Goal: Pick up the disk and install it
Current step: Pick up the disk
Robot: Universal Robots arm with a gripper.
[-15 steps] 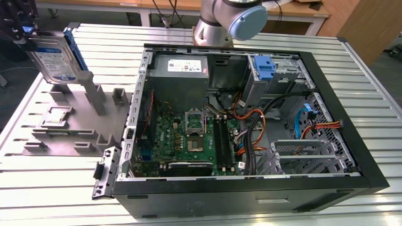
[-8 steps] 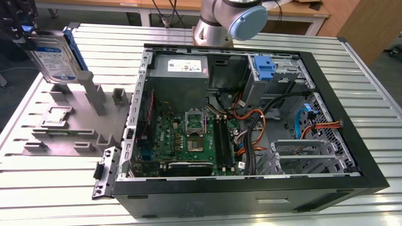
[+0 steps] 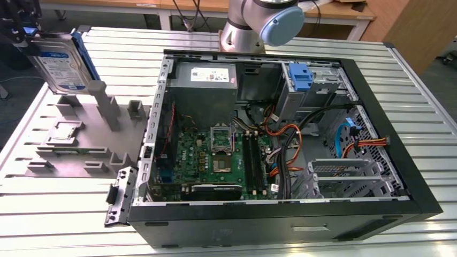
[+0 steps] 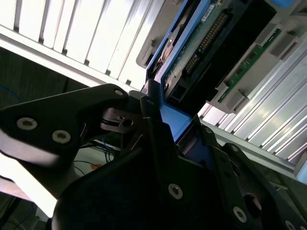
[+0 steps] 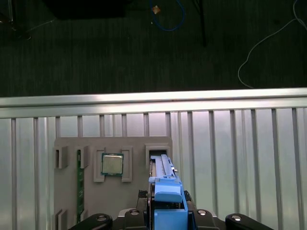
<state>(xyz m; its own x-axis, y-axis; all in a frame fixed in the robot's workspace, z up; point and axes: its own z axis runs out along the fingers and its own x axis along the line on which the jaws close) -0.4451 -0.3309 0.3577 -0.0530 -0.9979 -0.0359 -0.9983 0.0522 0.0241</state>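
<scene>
Holds the disk clenched in the gripper by its upper, blue-railed end. Hangs long axis downward from the grip, slightly tilted, over the holder by the tabletop edge at the exterior view's left; cannot tell whether the lower end is clear. Lies well apart from the case, with open room above its wall.

Slatted metal table, dark floor
</scene>
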